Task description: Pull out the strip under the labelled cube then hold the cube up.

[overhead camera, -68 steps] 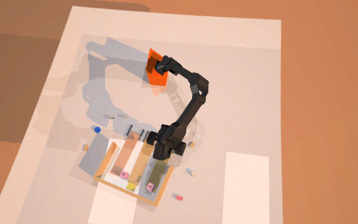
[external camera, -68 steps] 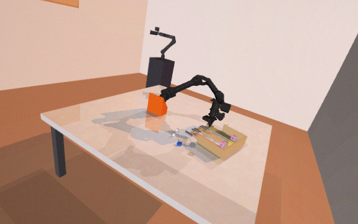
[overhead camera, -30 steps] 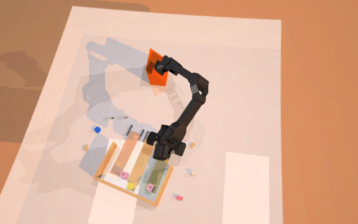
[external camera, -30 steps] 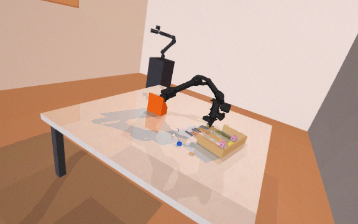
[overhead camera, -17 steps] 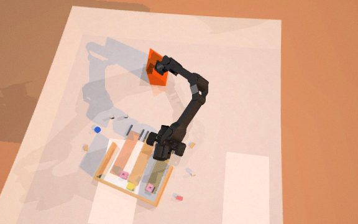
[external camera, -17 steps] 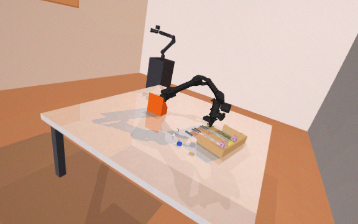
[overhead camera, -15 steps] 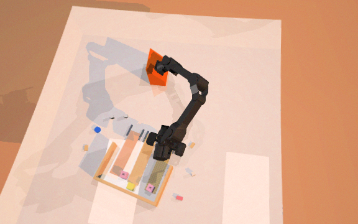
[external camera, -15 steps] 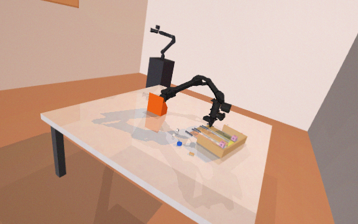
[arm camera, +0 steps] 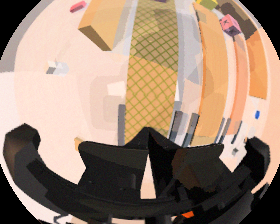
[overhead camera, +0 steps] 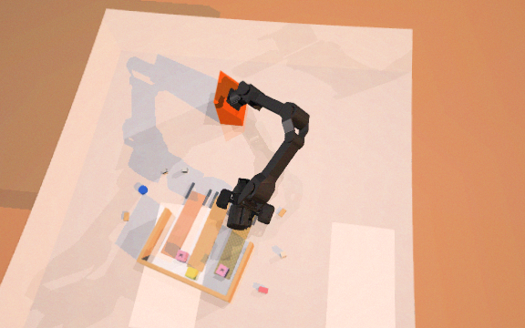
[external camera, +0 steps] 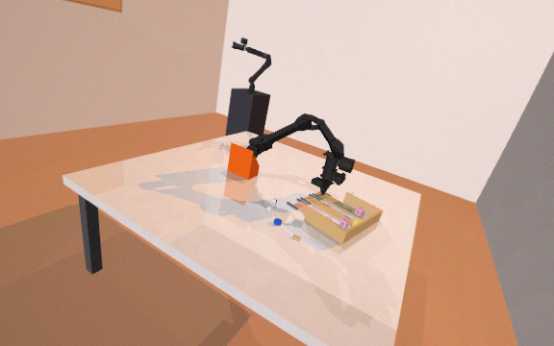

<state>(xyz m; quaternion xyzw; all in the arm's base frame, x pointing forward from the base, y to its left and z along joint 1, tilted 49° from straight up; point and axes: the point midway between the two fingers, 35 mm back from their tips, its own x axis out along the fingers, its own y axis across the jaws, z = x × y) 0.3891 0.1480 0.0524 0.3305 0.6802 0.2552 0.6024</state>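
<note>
1. Strip with the hatched pattern (overhead camera: 232, 248) lies in the tray (overhead camera: 243, 266), toward 6 o'clock on the table in the top view. It is the strip on the 3 o'clock side. It looks thin, flat and light, probably smooth, so it should slide easily.
2. A pink cube (overhead camera: 221, 271) sits on its 6 o'clock end. It seems to carry a dark mark, but the mark is too small to read.
3. The cube is small and looks stiff. A quick pull could tip it or carry it along.
4. The gripper (arm camera: 148, 145) is at the 12 o'clock end of this strip with the fingers together. Whether they pinch the strip or only press on it cannot be told.
5. That free end is the best place to take hold.
6. At 9 o'clock lie a tan strip (overhead camera: 208, 237) and an orange strip (overhead camera: 185, 223), just beside it, plus a yellow cube (overhead camera: 191, 272) and a second pink cube (overhead camera: 181, 256).
7. The tray wall is close at 3 o'clock.
</note>
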